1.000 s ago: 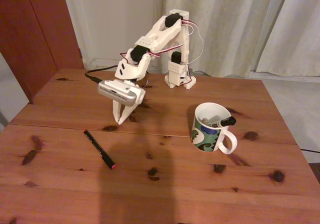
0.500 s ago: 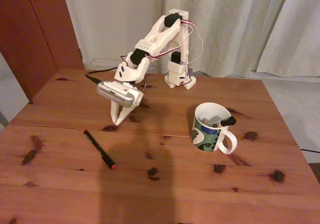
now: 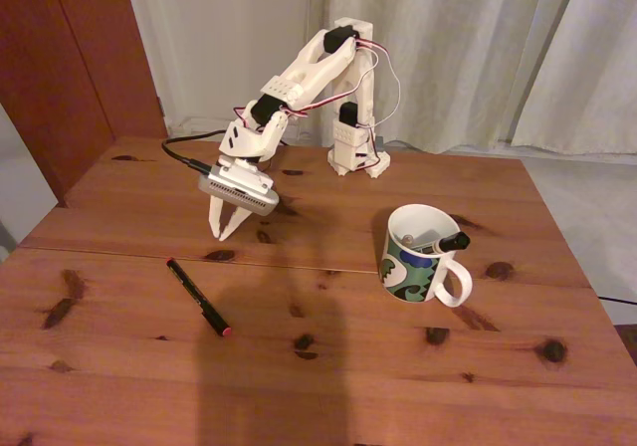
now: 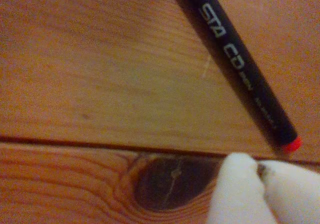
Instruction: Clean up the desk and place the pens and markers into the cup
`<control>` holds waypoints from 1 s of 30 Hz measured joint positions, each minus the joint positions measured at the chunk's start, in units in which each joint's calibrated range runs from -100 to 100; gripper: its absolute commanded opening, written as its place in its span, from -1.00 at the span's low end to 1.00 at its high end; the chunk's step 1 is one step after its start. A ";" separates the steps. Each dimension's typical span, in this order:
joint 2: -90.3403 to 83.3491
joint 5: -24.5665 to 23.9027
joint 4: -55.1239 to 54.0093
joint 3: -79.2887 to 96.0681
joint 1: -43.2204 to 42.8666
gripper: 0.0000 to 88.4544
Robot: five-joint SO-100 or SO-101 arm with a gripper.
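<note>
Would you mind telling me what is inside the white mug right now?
In the fixed view, the cup holds a white marker with a black cap leaning over the rim by the handle. The wall hides its lower part and anything deeper inside.

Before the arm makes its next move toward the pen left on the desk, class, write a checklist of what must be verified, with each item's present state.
1. Black pen lies free on the desk, nothing on it: ok.
2. Gripper empty: ok.
3. Gripper over the pen: not ok; in the fixed view it hangs behind the seam, the pen in front of it.
4. Jaws open enough for the pen: not ok; in the wrist view the fingertips nearly touch.
5. Cup upright: ok.
6. Room in the cup: cannot tell; a marker already lies inside.
</note>
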 measured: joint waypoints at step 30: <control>0.08 10.45 48.78 -30.40 0.07 -0.99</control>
